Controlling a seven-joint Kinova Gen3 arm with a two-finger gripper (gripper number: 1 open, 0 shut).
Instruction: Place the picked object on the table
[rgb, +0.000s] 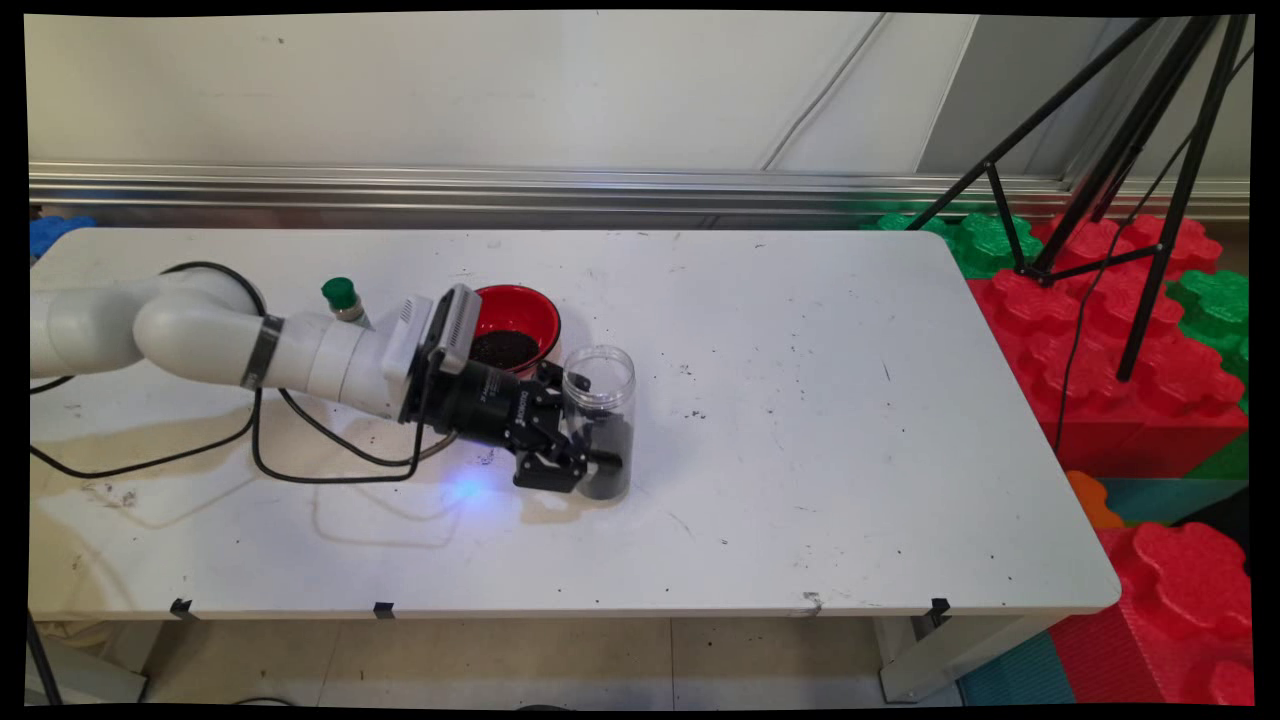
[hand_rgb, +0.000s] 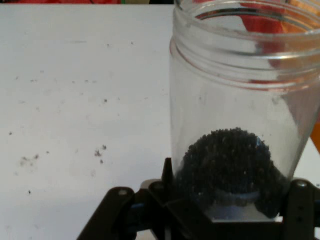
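Behind the arm, a green-capped bottle (rgb: 342, 298) showed only its top, the rest hidden. Just beyond the pincer (rgb: 590, 440), a red bowl (rgb: 520, 318) of dark grains sat partly covered by the wrist. The pincer was clamped around a clear jar (rgb: 600, 400) standing upright on the white surface (rgb: 800, 420); dark grains filled its bottom, and its fingertips were hard to make out against them.

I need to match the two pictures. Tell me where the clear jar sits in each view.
Main view: the clear jar stands upright at the table's middle left, in front of the red bowl, at the pincer.
Hand view: the jar fills the right half.
Shared landmark: the dark grains in its bottom.
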